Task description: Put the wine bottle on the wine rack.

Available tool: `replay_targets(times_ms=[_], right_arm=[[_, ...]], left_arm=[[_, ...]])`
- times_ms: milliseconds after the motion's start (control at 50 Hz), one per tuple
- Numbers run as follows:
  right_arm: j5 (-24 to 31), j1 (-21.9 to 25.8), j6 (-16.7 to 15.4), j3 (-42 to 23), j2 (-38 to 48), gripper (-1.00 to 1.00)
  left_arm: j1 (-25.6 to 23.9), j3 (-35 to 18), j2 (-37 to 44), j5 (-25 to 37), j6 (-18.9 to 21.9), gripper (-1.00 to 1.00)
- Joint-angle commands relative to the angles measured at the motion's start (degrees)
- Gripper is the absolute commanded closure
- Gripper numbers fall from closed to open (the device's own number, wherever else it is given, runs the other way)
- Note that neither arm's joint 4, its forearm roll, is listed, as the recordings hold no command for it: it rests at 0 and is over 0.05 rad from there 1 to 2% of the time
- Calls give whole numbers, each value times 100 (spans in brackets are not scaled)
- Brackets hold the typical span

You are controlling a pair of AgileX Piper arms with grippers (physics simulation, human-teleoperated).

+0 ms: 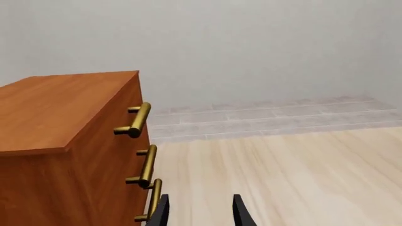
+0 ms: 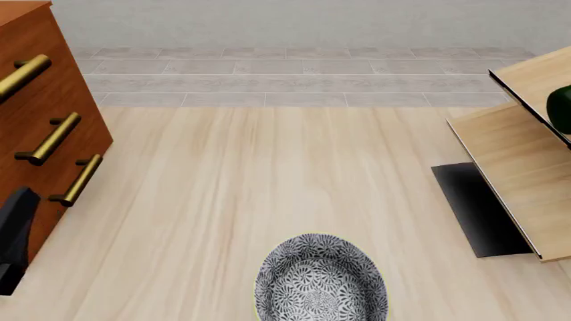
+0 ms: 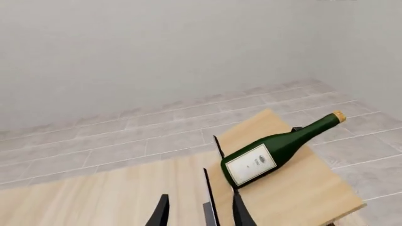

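Note:
The wine bottle (image 3: 276, 149) is dark green with a white label and a tan cork. It lies on its side on a slanted pale-wood panel of the wine rack (image 3: 295, 197). My right gripper (image 3: 201, 214) is open and empty, just short of the bottle and not touching it. In the front view the wine rack (image 2: 513, 167) stands at the right edge on its black base, and only a dark green sliver of the bottle (image 2: 560, 107) shows. My left gripper (image 1: 199, 216) is open and empty over the table, next to the cabinet.
A reddish-brown drawer cabinet (image 2: 45, 87) with brass handles (image 1: 137, 120) stands at the left. A black-and-white patterned bowl (image 2: 321, 281) sits at the front middle. A black part of the left arm (image 2: 13, 237) shows at the left edge.

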Motion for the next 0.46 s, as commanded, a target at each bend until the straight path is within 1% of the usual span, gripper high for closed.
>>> replay_targets(times_ms=[20,80,180,460], right_arm=[[230,188,-174,230,-495,-100],[255,232,-202,251,-549,-100],[324,305,-374,285,-761,-100],[603,359,-469,390,-1203,-100]], left_arm=[[59,-286,-2,180,69,-100],[69,-323,-2,209,84,-100],[89,-425,-2,271,102,-100],[100,-779,-3,535,227,-100]])
